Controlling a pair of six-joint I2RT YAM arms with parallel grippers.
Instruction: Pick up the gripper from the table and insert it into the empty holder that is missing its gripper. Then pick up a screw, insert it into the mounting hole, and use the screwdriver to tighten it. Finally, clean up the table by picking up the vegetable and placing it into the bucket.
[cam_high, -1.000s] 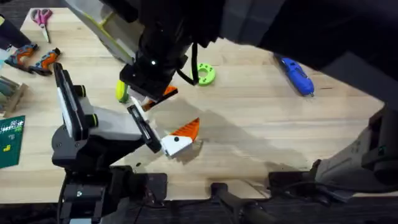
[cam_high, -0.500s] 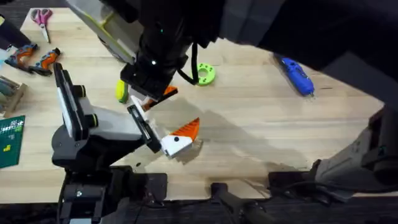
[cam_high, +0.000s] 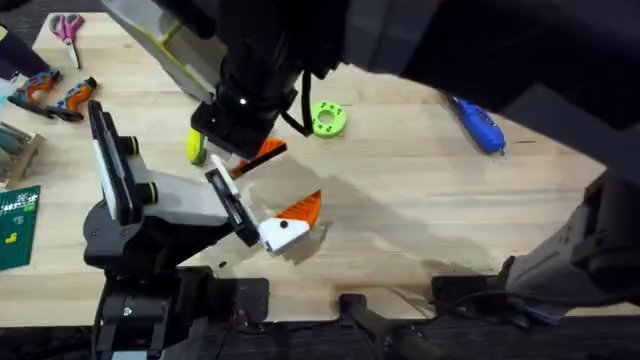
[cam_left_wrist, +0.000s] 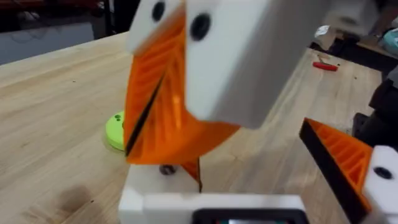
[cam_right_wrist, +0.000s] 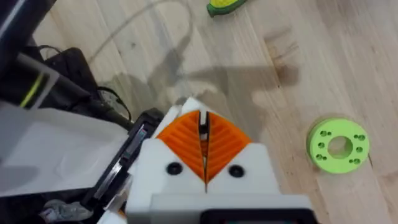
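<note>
Vegetable (cam_high: 195, 147) lies on the table (cam_high: 420, 210) just beside the clenched right hand (cam_high: 252, 155).

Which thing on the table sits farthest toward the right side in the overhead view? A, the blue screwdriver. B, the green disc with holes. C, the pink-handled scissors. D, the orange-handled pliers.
A: the blue screwdriver lies alone on the right part of the table, while the green disc sits near the middle and the scissors and pliers lie at the far left.
</note>
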